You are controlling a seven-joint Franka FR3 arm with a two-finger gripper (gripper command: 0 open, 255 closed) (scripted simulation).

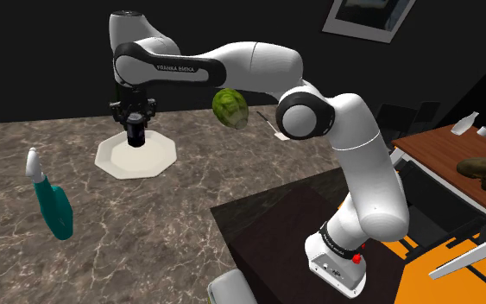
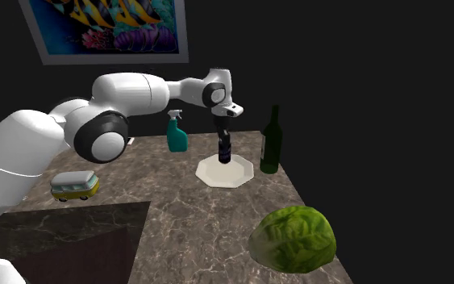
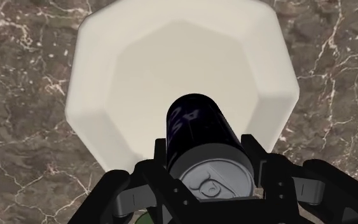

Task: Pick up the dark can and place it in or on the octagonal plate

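Marble counter (image 1: 146,224): white octag. plate (image 1: 153,161), teal spray bottle (image 1: 55,212) apart. Second exterior view's right: green bottle (image 2: 270,145), cabbage (image 2: 293,238); left: toy van (image 2: 74,186).

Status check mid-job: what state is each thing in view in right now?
gripper: shut on the dark can.
dark can: upright, held over the plate's middle; contact with it unclear.
octagonal plate: flat on the counter, bare.
spray bottle: upright.
green bottle: upright, beside the plate.
cabbage: resting on the counter.
toy van: on its wheels.
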